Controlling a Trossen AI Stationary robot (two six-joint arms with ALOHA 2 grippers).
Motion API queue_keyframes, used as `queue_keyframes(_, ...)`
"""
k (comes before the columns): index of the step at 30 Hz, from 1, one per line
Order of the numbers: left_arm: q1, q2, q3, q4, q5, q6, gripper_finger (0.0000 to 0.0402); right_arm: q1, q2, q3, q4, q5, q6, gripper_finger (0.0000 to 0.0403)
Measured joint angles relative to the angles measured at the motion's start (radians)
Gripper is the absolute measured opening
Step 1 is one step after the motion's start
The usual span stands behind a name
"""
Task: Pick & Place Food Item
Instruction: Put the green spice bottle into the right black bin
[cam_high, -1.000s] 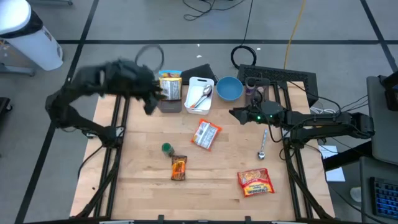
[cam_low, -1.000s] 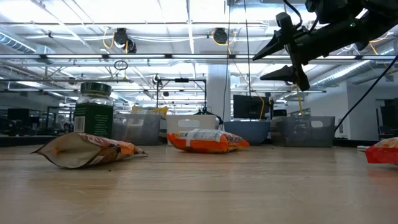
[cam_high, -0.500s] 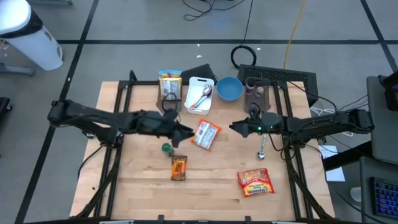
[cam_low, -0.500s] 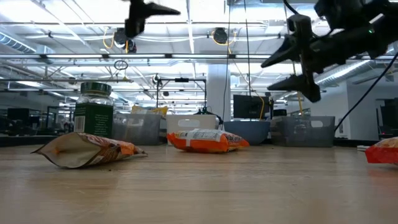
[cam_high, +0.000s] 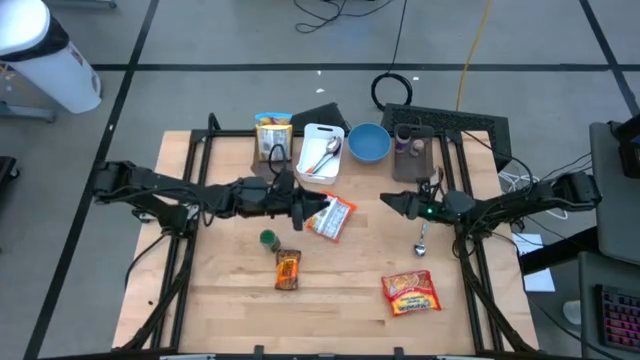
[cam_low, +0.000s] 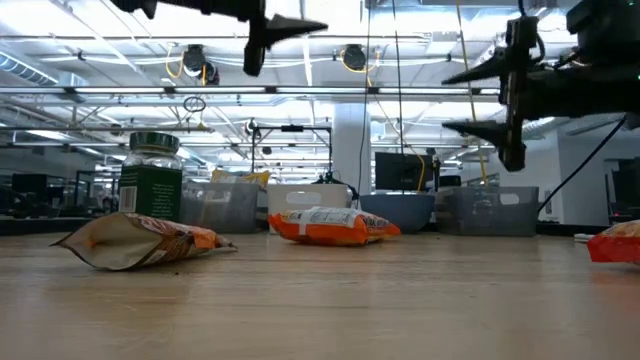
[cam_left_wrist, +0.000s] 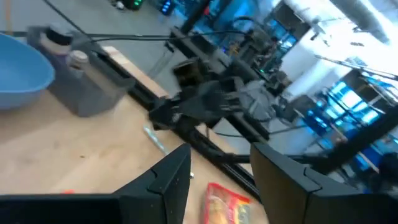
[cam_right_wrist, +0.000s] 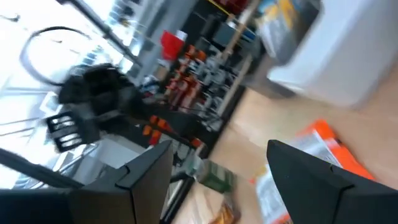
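Note:
An orange-and-white snack packet lies flat near the table's middle, also seen in the low view. My left gripper hangs high above the packet's left end, pointing level toward the table's right edge, open and empty. My right gripper floats to the right of the packet, pointing left, open with nothing between its fingers. A green-lidded jar, a brown-orange packet and a red-yellow packet rest on the wood.
Along the far edge stand a grey bin with a yellow packet, a white tray holding a spoon, a blue bowl and a second grey bin. A loose spoon lies under the right arm.
My left gripper has swung from above the far bin toward the table's middle and down, levelling out until it points right over the orange-and-white packet. My right gripper has drawn back toward the right and near edges and sunk slightly. Nothing on the table has moved.

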Motion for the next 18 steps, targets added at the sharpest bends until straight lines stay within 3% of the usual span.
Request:
queue_keyframes(5,0.067,0.018,0.000,0.070,0.055,0.010,0.0175,0.000,0.000,0.020,0.124,0.118,-0.090,0.0254)
queue_keyframes(11,0.176,-0.038,0.001,0.004,0.412,0.053,0.0175,0.003,0.000,0.122,0.196,0.151,-0.256,0.0254)
queue_keyframes(14,0.214,-0.103,0.001,-0.157,0.544,0.070,0.0175,0.020,0.005,0.245,0.077,0.150,-0.381,0.0254)
queue_keyframes(18,0.226,-0.219,0.000,-0.421,0.555,0.176,0.0175,0.026,0.058,0.454,-0.235,0.147,-0.497,0.0254)
